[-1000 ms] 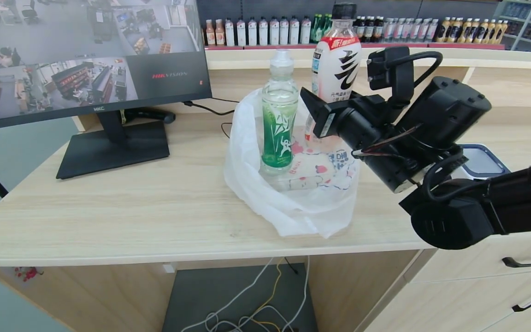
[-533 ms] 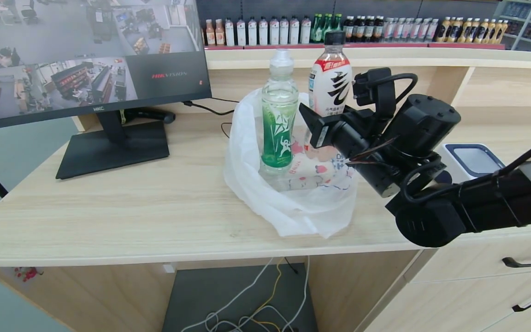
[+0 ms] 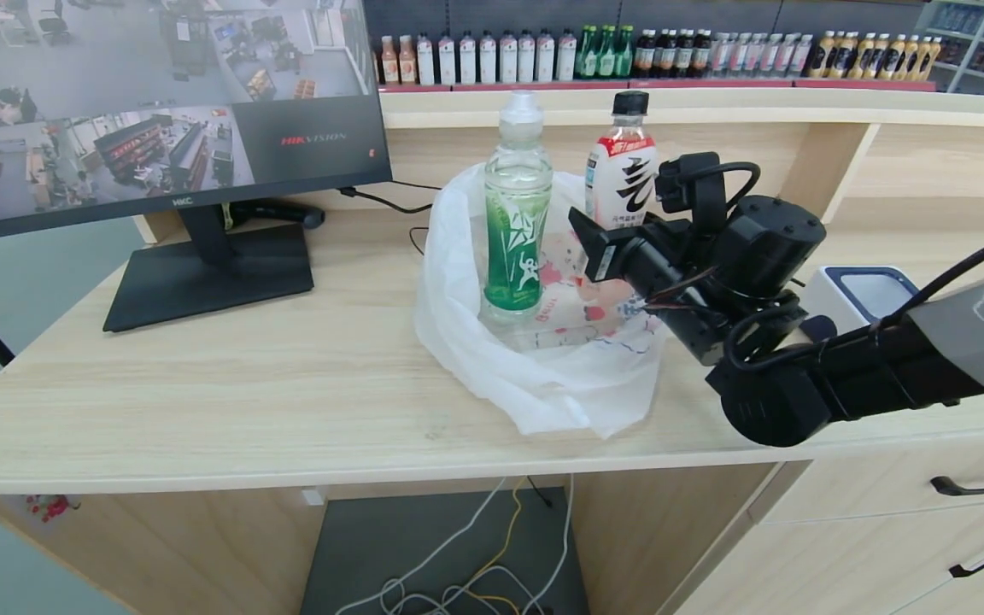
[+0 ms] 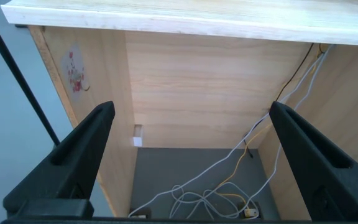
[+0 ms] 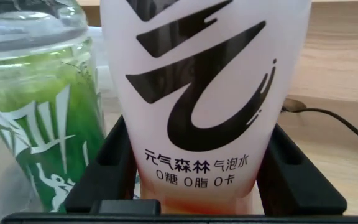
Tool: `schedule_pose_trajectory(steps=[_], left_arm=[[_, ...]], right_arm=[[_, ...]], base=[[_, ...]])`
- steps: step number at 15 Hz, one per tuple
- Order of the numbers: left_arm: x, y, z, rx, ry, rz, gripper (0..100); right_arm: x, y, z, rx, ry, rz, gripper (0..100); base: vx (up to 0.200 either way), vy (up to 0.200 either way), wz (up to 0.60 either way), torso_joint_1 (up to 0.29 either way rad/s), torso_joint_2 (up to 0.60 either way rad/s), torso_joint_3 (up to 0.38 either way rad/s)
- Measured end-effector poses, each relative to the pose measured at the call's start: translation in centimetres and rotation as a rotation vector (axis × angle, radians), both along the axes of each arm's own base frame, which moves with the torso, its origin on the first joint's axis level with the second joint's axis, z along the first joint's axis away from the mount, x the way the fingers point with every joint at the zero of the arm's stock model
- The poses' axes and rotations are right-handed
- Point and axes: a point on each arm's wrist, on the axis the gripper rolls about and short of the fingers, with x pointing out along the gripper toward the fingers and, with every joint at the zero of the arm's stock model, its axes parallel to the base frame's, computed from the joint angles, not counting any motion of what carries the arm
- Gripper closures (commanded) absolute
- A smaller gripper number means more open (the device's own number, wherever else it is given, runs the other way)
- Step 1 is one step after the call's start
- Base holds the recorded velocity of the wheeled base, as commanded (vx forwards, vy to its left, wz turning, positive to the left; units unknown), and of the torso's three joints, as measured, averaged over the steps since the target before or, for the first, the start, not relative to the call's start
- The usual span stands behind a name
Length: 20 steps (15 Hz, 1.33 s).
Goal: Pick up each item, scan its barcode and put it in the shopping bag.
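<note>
The right gripper (image 3: 610,249) is closed on the lower part of a white bottle (image 3: 622,175) with a black cap, a little right of the centre of the head view. In the right wrist view its two black fingers (image 5: 104,168) press on both sides of the bottle, which stands upright between them. The bottle is over the right part of the white shopping bag (image 3: 458,325); I cannot tell if its base touches anything inside.

A green bottle (image 3: 516,213) stands upright in the bag, just beside the white one on its left side. The bag lies open on the bench (image 3: 244,393). A white scanner (image 3: 872,295) is at the right of the frame, behind the arm. A monitor (image 3: 150,94) fills the upper left corner.

The left gripper (image 4: 188,155) is wide open and holds nothing; it looks under the bench top, at cables (image 4: 204,196) low in the picture.
</note>
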Motion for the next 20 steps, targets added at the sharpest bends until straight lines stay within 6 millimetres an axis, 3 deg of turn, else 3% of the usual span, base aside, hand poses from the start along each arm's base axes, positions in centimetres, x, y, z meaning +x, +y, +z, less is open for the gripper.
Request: schedule_pose_trajectory(steps=[9, 20], left_arm=[[0.0, 0.0, 0.0, 0.000, 0.000, 0.000, 0], [0.0, 0.0, 0.0, 0.000, 0.000, -0.001, 0]], right_arm=[[2.3, 0.0, -1.8, 0.014, -0.035, -0.022, 100], [1.9, 0.2, -3.7, -0.016, 0.018, -0.014, 100]], base=[[0.000, 0.000, 0.00, 0.000, 0.00, 0.000], [0.000, 0.000, 0.00, 0.000, 0.00, 0.000]])
